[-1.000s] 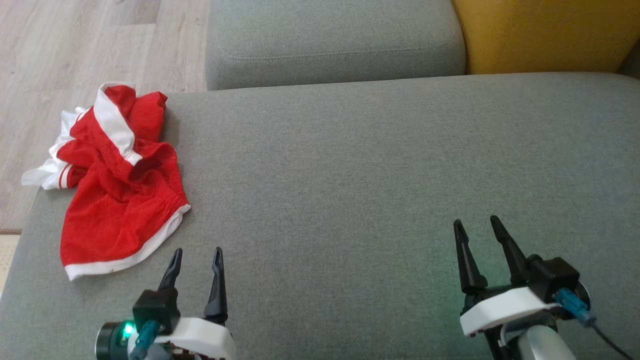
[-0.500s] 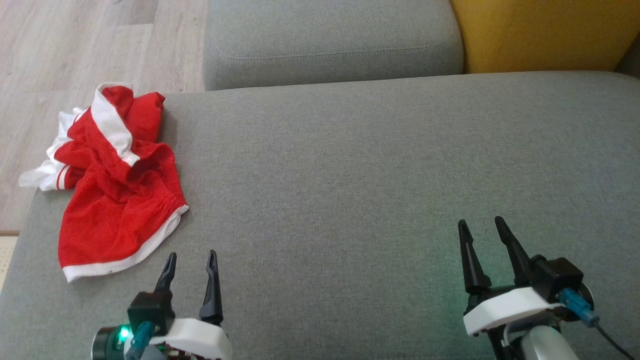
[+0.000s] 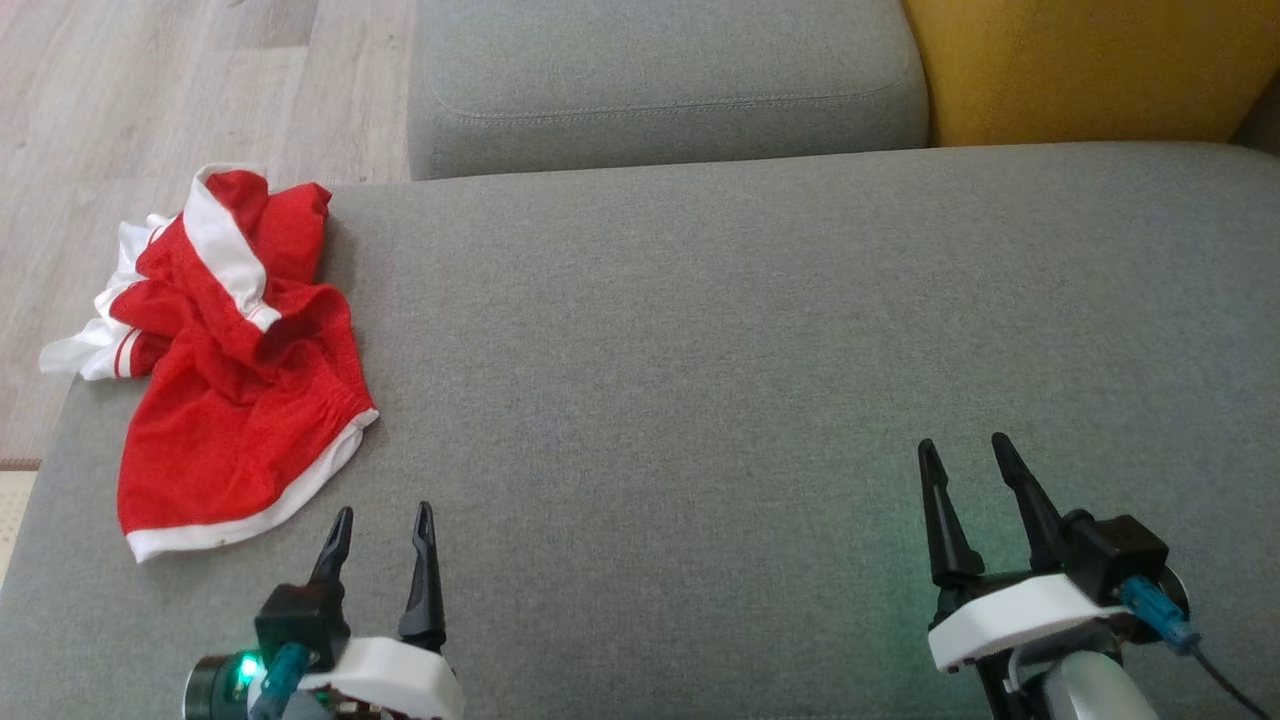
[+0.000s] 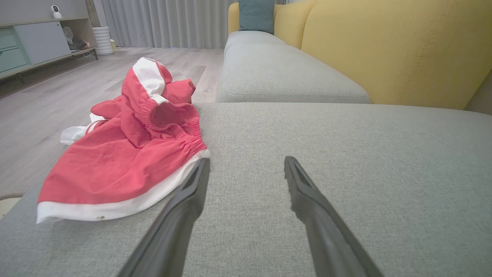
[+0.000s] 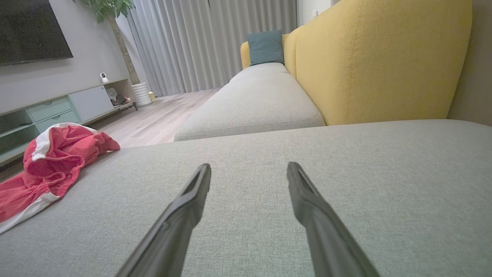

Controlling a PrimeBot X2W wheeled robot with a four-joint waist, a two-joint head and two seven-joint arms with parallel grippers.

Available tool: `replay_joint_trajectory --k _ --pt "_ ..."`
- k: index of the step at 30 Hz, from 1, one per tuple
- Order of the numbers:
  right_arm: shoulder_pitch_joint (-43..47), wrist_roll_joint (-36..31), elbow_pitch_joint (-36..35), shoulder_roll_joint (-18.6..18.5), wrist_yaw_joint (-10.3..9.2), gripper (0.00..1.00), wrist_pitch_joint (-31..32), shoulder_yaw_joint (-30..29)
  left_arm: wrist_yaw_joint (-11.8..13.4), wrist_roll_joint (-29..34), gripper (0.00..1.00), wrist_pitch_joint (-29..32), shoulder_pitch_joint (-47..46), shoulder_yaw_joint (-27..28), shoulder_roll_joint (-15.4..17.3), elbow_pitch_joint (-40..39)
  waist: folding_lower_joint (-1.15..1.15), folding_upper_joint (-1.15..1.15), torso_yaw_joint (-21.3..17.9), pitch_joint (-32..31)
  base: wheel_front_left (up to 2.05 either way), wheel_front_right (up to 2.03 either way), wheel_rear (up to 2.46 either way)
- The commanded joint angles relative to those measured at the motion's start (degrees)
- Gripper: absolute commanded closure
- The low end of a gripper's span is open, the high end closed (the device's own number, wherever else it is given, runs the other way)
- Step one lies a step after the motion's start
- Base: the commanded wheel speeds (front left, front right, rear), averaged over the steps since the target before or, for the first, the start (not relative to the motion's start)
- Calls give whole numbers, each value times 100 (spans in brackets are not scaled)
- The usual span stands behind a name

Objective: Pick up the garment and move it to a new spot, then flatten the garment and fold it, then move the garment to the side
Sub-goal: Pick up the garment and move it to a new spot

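Your left gripper [image 3: 384,512] and right gripper [image 3: 965,446] are both wide open and hold nothing. The red and white shorts [image 3: 225,390] lie crumpled at the left edge of the grey sofa [image 3: 700,330], just beside your left gripper.

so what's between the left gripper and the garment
Just bare grey cushion between the left gripper and the red garment, clearest in the head view.

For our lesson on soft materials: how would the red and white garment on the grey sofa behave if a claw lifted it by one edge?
The garment lies crumpled in soft folds, so it would probably hang limp. Its thin, mesh-like cloth looks light. A white part seems to overhang the sofa, so a push could slide it off.
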Motion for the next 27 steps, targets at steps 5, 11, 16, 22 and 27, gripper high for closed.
replay_joint_trajectory --k 5,11,16,22,27 --pt "-263 -18 -173 -52 44 0 -69 94 -2 -30 0 -77 -195 165 46 -162 0 0 40 1 0 0 0" --pt "-223 -35 -286 -52 44 0 -69 71 -8 22 0 -77 -244 132 46 -158 0 0 364 -25 0 0 0" --pt "-146 2 -368 -52 44 0 -69 46 -36 63 0 -77 -245 80 48 -196 0 0 915 -71 0 0 0" --pt "-75 89 -412 -52 44 0 -69 64 -72 119 0 -77 -214 46 71 -314 0 0 1720 -131 0 0 0" --pt "-35 194 -426 -52 44 0 -69 133 -79 133 0 -77 -143 94 162 -390 0 0 2449 -194 0 0 0"
